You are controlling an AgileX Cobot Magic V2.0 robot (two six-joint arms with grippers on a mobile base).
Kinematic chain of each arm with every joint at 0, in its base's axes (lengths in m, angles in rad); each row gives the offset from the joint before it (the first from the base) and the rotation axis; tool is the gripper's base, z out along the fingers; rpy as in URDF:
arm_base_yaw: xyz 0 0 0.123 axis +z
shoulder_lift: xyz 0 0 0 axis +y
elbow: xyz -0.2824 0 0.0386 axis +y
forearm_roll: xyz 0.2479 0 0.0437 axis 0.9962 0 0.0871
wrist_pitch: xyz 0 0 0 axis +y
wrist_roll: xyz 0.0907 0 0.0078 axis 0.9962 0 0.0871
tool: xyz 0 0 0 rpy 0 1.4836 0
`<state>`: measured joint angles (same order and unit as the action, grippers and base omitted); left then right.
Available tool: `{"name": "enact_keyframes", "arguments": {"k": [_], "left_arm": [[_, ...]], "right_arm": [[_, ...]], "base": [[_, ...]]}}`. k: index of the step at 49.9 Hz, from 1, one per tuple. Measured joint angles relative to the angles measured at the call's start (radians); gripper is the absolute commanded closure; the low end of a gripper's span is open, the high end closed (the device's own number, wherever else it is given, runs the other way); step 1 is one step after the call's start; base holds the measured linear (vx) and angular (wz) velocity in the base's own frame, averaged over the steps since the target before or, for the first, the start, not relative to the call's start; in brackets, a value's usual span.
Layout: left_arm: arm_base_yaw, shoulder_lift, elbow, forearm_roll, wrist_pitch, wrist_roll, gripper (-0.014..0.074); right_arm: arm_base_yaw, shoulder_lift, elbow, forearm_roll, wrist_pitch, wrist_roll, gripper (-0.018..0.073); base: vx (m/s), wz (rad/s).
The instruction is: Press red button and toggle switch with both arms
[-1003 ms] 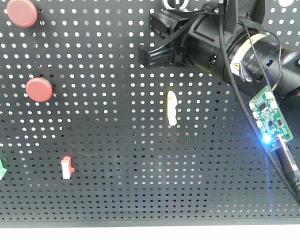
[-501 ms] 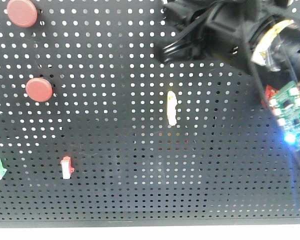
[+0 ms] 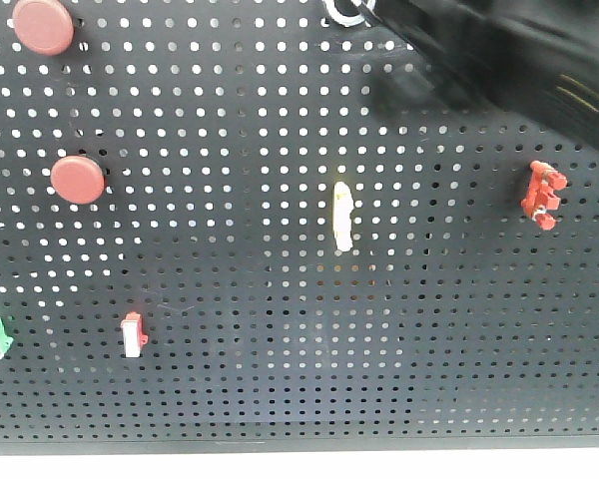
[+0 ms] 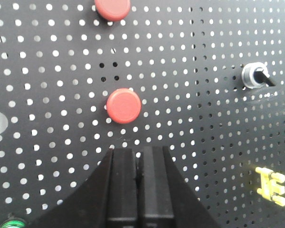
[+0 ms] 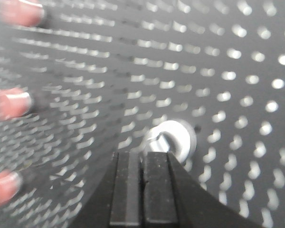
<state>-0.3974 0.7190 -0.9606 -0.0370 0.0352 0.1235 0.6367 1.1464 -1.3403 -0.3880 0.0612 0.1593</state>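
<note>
Left gripper (image 4: 138,156): fingers pressed together, with the red button (image 4: 124,105) just beyond the tips and apart from them. Right gripper (image 5: 143,159): fingers likewise together, with the toggle switch (image 5: 173,137) immediately ahead; blur obscures any contact.

No legible text, label, brand, number or sign in any view; the pegboard (image 3: 230,379) and the parts mounted on it show no readable marking; the arm (image 3: 519,60) at the top of the front view is motion-blurred, as is the whole right wrist view; nothing can be made out there.
</note>
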Motion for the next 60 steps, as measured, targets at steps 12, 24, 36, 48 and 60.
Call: {"name": "enact_keyframes", "arguments": {"k": [12,24,36,48,60], "left_arm": [[0.0,0.0,0.0,0.0,0.0,0.0,0.0595],[0.0,0.0,0.0,0.0,0.0,0.0,0.0596],[0.0,0.0,0.0,0.0,0.0,0.0,0.0595],[0.028,-0.049,0.056,0.0,-0.016,0.0,0.0595],[0.245,-0.342,0.441,0.003,-0.068,0.0,0.0595]], "right_arm": [[0.0,-0.094,0.14,0.0,0.0,-0.006,0.0562],[0.0,-0.098,0.146,0.0,0.011,-0.007,0.0562],[0.0,-0.098,0.146,0.0,0.012,-0.007,0.0562],[0.0,-0.098,0.146,0.0,0.013,-0.007,0.0562],[0.0,-0.098,0.146,0.0,0.013,-0.007,0.0562]], "base": [[0.0,0.0],[0.0,0.0],[0.0,0.0],[0.0,0.0],[0.0,0.0]]}}
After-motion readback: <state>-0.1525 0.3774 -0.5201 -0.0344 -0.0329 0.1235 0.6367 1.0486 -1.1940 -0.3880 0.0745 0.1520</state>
